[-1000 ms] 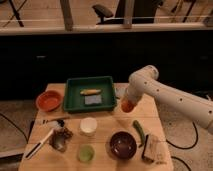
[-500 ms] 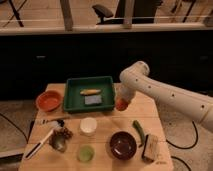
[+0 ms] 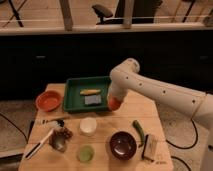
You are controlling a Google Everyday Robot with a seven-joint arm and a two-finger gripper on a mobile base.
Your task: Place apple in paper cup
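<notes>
Dim room; wooden table [image 3: 150, 112] on pale speckled floor [image 3: 15, 107], dark cabinet front [image 3: 60, 60] behind, office chair [image 3: 102, 10] beyond top edge.

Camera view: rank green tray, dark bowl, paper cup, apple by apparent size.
1. Green tray
2. Dark bowl
3. Paper cup and apple: look alike, unranked; the apple is partly hidden, held in the shut tool above the table, right of the tray.

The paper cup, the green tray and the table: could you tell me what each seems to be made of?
Paper cup: matte white, probably paper. Green tray: smooth, even colour, likely plastic. Table: pale boards with seams, seemingly unvarnished wood. The gripper, shut on the apple, hovers by the tray's right edge.
</notes>
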